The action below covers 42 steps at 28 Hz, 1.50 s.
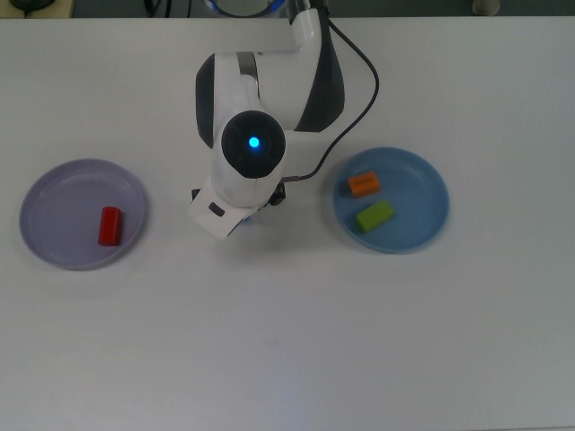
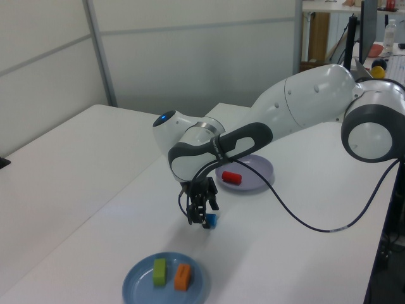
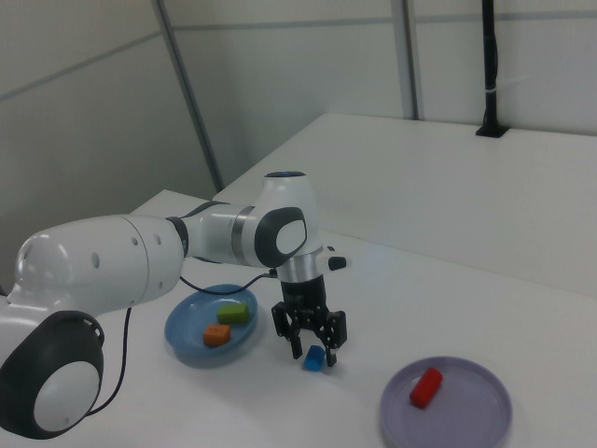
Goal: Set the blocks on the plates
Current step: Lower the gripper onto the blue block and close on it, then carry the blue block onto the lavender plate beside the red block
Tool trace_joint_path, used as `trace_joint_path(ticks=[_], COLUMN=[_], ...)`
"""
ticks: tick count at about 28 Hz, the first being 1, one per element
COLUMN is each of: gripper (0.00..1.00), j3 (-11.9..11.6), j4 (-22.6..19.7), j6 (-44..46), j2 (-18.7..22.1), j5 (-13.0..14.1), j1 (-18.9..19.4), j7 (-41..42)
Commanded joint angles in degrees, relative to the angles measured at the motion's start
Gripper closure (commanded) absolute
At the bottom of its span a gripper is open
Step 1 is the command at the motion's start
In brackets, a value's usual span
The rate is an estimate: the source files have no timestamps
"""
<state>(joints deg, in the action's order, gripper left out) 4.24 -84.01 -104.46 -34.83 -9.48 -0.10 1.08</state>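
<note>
The blue cube [image 3: 314, 358] rests on the white table between the two plates, and the arm hides it in the top view. My gripper [image 3: 315, 351] is down over it and open, one finger on each side. In the left view the gripper [image 2: 202, 218] stands close against the cube [image 2: 211, 220]. The red cylinder [image 1: 110, 225] lies on the lavender plate [image 1: 63, 202]. An orange block [image 1: 364, 184] and a green block [image 1: 374, 215] lie on the light blue plate [image 1: 413, 206].
The arm's white body [image 1: 253, 153] and a black cable [image 1: 359, 90] reach in from the top view's upper edge. The white table [image 1: 287, 341] stretches wide towards the top view's lower edge. A wall panel stands behind the table in the left view.
</note>
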Motion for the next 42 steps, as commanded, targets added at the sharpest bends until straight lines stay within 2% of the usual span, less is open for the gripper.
trace_joint_path(ticks=[1, 12, 15, 17, 22, 27, 30, 33, 38, 42], gripper=[1.0, 1.0, 1.0, 1.0, 1.0, 1.0, 1.0, 1.0, 1.0, 1.0], j3=[-0.2, -0.2, -0.2, -0.2, -0.6, -3.8, -6.9, -8.5, -9.2, -9.2], j4=[-0.6, -0.3, -0.1, -0.1, 1.4, 1.5, 1.5, 1.2, 0.7, 0.8], j6=[-1.2, -1.0, -0.7, -0.7, -0.6, -1.4, -3.5, -6.0, -6.7, -6.8], j2=[0.2, 0.5, 2.3, 3.4, 6.3, 5.8, 5.0, 4.9, 3.5, 0.6], j5=[-0.9, -0.1, 0.5, 1.0, 4.3, 4.2, 4.2, 4.2, 3.7, 3.0], j1=[0.2, 0.3, 0.0, -0.8, -4.6, -8.7, -10.8, -12.5, -16.0, -16.3], j7=[1.6, 4.2, 4.3, 4.3, 3.8, 3.7, 3.8, 3.8, 3.9, 4.1])
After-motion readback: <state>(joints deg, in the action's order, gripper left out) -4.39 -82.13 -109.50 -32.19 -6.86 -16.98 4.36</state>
